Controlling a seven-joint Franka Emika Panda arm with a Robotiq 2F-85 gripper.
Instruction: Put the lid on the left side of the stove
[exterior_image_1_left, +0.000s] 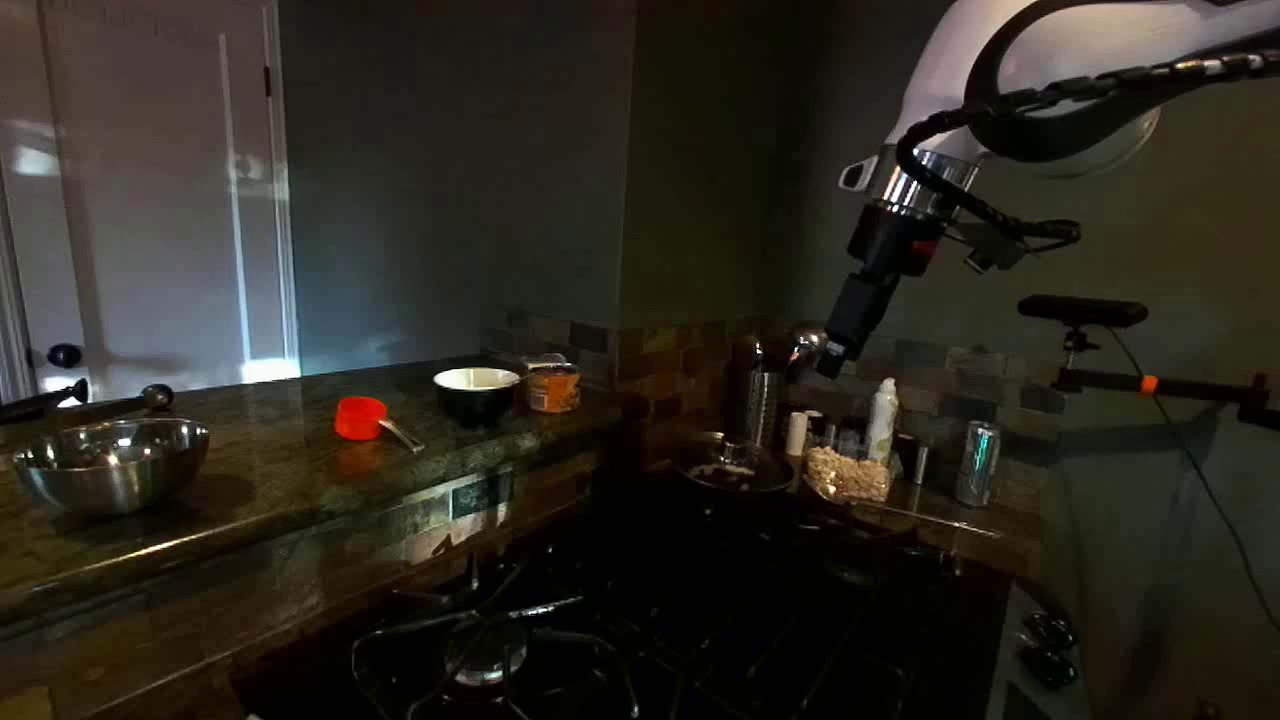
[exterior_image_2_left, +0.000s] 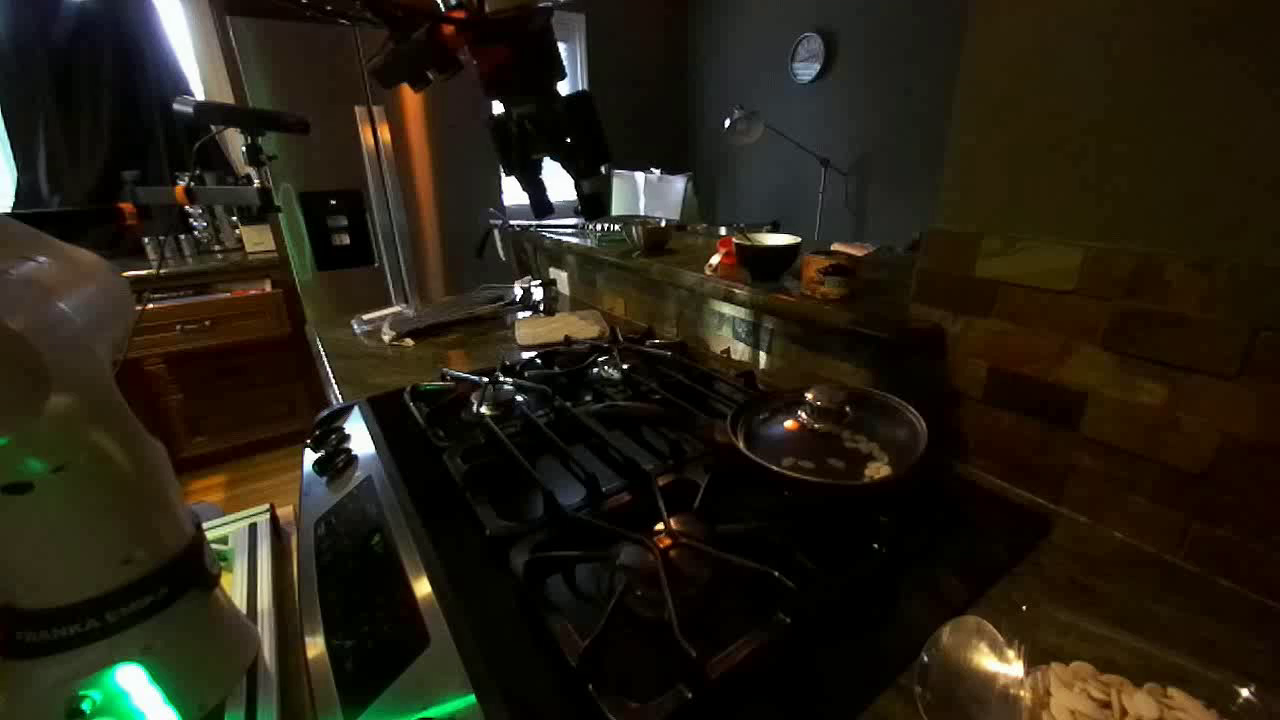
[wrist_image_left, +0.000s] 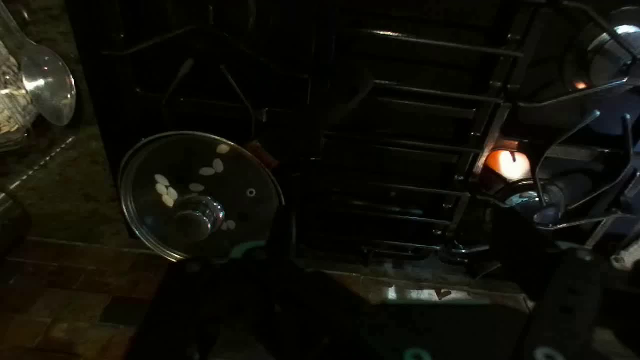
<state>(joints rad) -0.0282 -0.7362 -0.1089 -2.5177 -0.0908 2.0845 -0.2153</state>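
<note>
The round lid (exterior_image_1_left: 735, 474) has a clear glass top, a silvery rim and a knob. In both exterior views it lies at the back of the black stove (exterior_image_1_left: 790, 590), apparently on a dark pan (exterior_image_2_left: 830, 484); the lid (exterior_image_2_left: 800, 452) is level there. Pale pieces show through the glass. In the wrist view the lid (wrist_image_left: 225, 192) is at left, partly covered by the left finger. My gripper (wrist_image_left: 397, 215) is open and empty. In both exterior views the gripper (exterior_image_1_left: 832, 362) hangs high above the stove (exterior_image_2_left: 850, 590); it also shows here (exterior_image_2_left: 568, 210), apart from the lid.
On the raised counter (exterior_image_1_left: 300, 490) stand a steel bowl (exterior_image_1_left: 115, 470), a red cup (exterior_image_1_left: 360, 418), a dark bowl (exterior_image_1_left: 476, 400) and a can (exterior_image_1_left: 553, 388). A container of pale pieces (exterior_image_1_left: 848, 475) and a silver can (exterior_image_1_left: 978, 463) stand beside the stove. A tiled wall (exterior_image_2_left: 1090, 390) rises behind the lid.
</note>
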